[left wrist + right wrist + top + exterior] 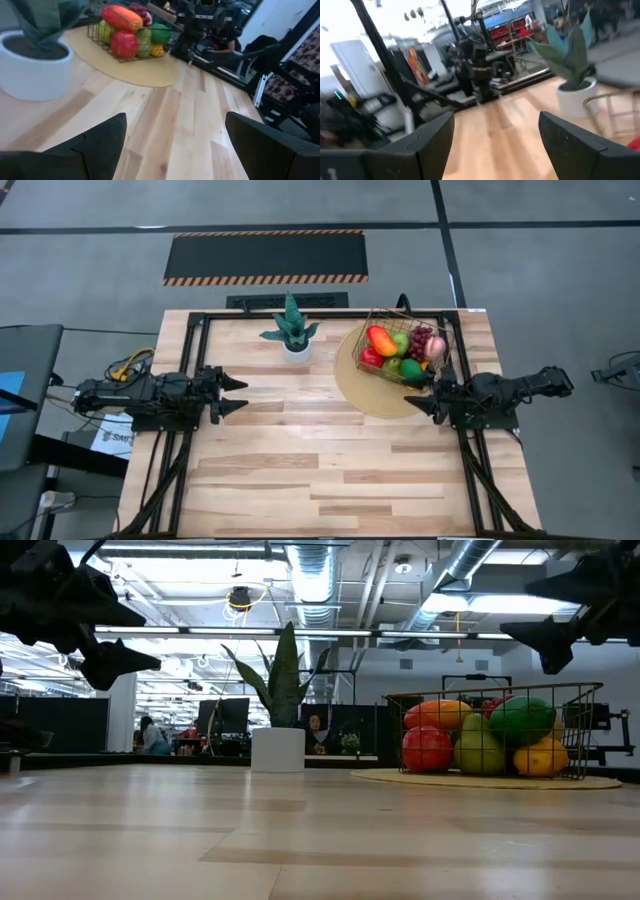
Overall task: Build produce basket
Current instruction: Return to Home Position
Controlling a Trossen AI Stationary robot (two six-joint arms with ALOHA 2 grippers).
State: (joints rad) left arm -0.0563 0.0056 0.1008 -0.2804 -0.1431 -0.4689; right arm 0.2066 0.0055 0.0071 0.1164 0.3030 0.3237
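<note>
Brass-coloured wire holds the harvest: the basket [374, 321] stands on its round tan mat [362, 388] at the table's far right, heaped with the produce [398, 350]. The loading looks finished, which would explain why the left gripper [246, 395], well away from the basket, and the right gripper [415, 394], just beside it, hover with fingers spread and empty.
</note>
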